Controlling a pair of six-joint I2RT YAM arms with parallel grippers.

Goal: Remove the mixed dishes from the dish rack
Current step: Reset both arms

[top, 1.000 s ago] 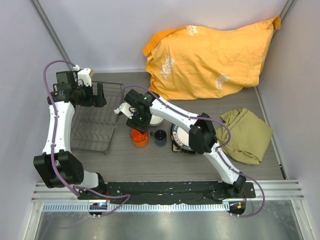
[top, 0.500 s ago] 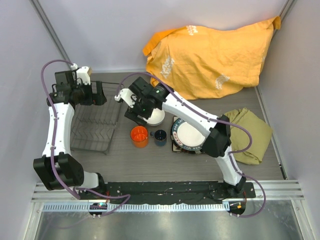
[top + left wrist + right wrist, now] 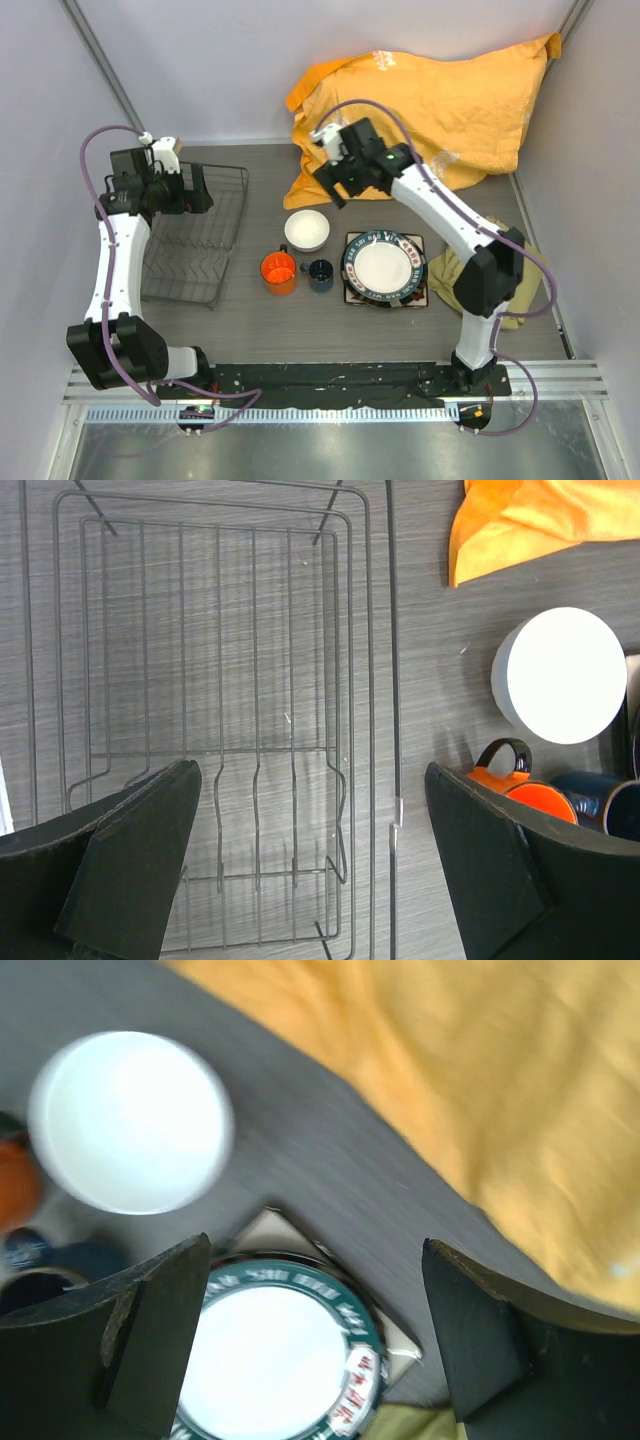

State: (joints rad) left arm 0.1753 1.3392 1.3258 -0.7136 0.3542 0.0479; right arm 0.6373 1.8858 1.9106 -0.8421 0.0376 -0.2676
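Just let go of the bowl — a second ago hung low over it beside the mug, now lifted away with the right gripper up near the orange cloth. Spread wide in the wrist view, nothing between the jaws. No move from the left gripper: parked over the far end of the rack, fully spread, holding nothing.

Left the bowl upright on the table, just right of the rack. Close in front of it, mug and small blue cup side by side, touching or just apart — cannot tell. Further right, round plate stacked on the square plate, only corners of the latter showing. Seen nothing in the rack from the left wrist, only bare wires. Judged from that: all five dishes out, unloading apparently finished, only the arms left to pull back.

Dark grey wood-grain surface, pale walls on three sides, crumpled orange cloth at the back, olive cloth at the right edge beside the plates.
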